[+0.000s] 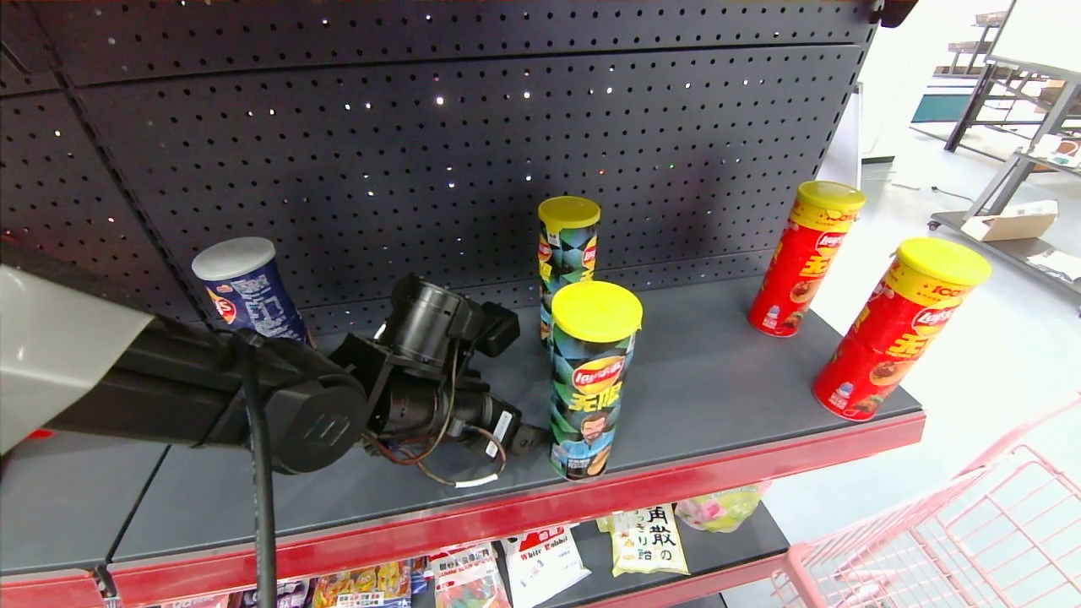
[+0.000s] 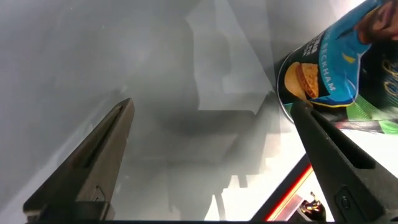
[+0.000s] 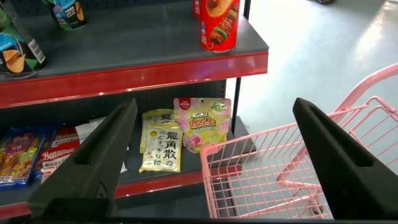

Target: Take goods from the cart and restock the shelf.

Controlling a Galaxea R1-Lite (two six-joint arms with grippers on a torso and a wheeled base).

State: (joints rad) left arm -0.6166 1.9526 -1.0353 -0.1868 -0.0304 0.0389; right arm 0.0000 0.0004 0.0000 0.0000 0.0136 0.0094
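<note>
A: Where do we have the left gripper (image 2: 217, 155)?

B: Low over the grey deck of the shelf (image 1: 718, 397), near its red front edge. Its fingers (image 2: 106, 155) stand wide apart, with only bare deck between them.

A: And the green can (image 1: 591, 380)?

B: We see it upright with a yellow lid, just beside one left finger and outside the gap. Whether they touch, we cannot tell. A second green can (image 1: 567, 245) stands right behind it, toward the pegboard (image 1: 422, 152).

A: What else do we see on that deck?

B: Two red cans (image 1: 802, 257) toward the right end, one of them nearer the front corner. There is also a blue can (image 1: 245, 291) with a grey lid behind the left arm.

A: The right gripper (image 3: 214, 162)?

B: It hangs by the pink cart (image 1: 996, 523), facing the snack bags (image 3: 202, 124) on the lower deck. Its fingers are spread as well, and we see nothing held between them.
</note>
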